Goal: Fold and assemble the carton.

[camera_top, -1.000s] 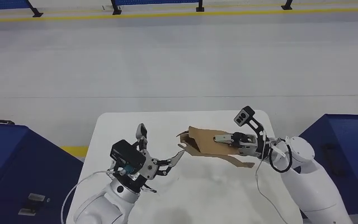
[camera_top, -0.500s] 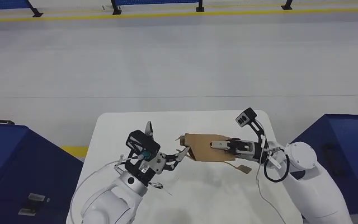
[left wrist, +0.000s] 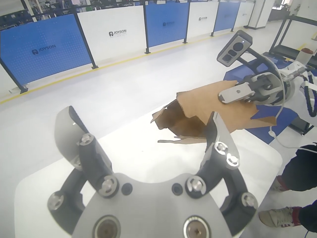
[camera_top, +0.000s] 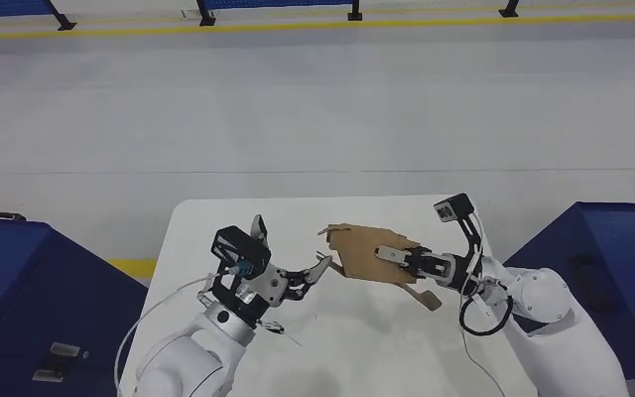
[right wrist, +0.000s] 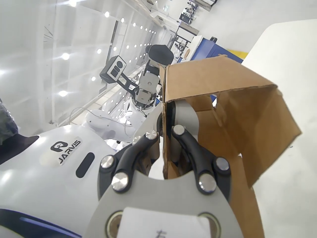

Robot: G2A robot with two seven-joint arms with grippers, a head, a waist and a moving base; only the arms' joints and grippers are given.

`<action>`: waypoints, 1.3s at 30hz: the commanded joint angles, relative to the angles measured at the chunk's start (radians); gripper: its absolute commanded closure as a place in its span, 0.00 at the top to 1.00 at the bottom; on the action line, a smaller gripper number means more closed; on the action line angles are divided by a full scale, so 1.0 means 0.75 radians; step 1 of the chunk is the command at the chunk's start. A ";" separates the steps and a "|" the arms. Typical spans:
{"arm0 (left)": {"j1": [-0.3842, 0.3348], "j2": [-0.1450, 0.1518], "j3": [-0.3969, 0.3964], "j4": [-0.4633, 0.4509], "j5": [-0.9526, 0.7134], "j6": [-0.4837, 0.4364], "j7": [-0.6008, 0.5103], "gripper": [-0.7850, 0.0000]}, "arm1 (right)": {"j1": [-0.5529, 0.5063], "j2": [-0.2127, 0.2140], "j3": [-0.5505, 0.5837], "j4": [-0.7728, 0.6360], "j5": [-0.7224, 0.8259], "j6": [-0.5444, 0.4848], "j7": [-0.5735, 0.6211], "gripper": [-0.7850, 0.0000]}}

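The brown carton is held just above the white table, partly opened, with loose flaps at its end toward the left arm. My right gripper is shut on one carton wall; in the right wrist view that wall runs between its fingers. My left gripper is open, close to the carton's open end. In the left wrist view its fingers spread wide before the carton, one fingertip overlapping the lower flap. Whether it touches I cannot tell.
Blue cabinets stand off the table at the left and at the right. Bare tabletop lies in front of the carton and behind it, up to the far edge.
The left gripper has moved in toward the carton's open end. The right arm has shifted and turned, so the carton now sits at a different tilt in its grip.
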 commanded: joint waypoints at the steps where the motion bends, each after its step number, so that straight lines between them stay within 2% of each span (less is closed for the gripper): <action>1: 0.039 0.003 -0.023 0.001 0.015 0.010 0.000 1.00 | -0.011 -0.001 0.006 -0.007 0.013 -0.018 -0.008 0.00; 7: 0.079 0.006 -0.061 0.046 0.004 0.000 -0.013 1.00 | -0.014 0.000 0.023 -0.009 0.107 0.010 0.051 0.00; 16: 0.021 0.000 -0.030 0.104 -0.016 -0.047 0.004 1.00 | 0.009 -0.002 0.001 -0.014 0.118 0.054 0.087 0.00; 25: -0.053 -0.008 0.019 0.161 -0.027 -0.066 -0.039 1.00 | 0.022 -0.006 -0.022 -0.009 0.114 0.062 0.096 0.00; 39: -0.105 -0.017 0.078 0.178 -0.044 -0.101 -0.074 1.00 | 0.040 -0.012 -0.047 0.028 0.218 0.110 0.155 0.00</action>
